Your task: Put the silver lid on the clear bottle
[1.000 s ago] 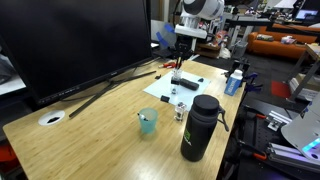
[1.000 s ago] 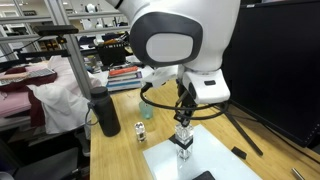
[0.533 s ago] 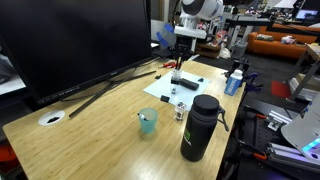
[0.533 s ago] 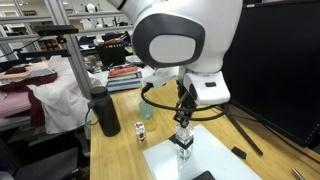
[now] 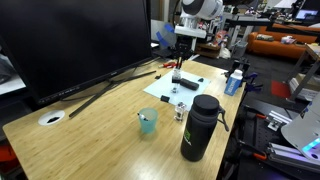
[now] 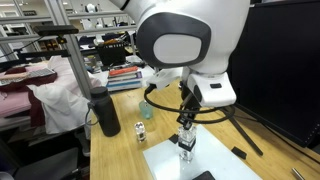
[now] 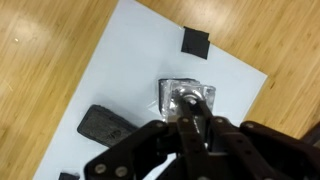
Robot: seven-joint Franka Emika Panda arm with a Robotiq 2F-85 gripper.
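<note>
The clear bottle (image 7: 186, 98) is tall, with a black band and a shiny top, on a white paper sheet (image 7: 120, 70). My gripper (image 7: 189, 112) points straight down on it, its two fingers drawn close together around the bottle's top. The gripper (image 5: 177, 68) (image 6: 185, 128) stands over the sheet in both exterior views. Another bottle (image 5: 180, 113) (image 6: 140, 130) is small and short and stands apart on the wooden table, between the sheet and the black flask (image 5: 200, 127) (image 6: 105, 112).
A teal cup (image 5: 148, 122) (image 6: 147, 110) stands near the small bottle. A black square (image 7: 194, 42) and a dark flat object (image 7: 103, 123) lie on the sheet. A large monitor (image 5: 80, 40) stands behind on a spread-leg stand. A blue object (image 5: 234, 82) sits at the table's edge.
In an exterior view the arm and gripper have shifted slightly sideways over the sheet. The bottle, flask and cup have not moved.
</note>
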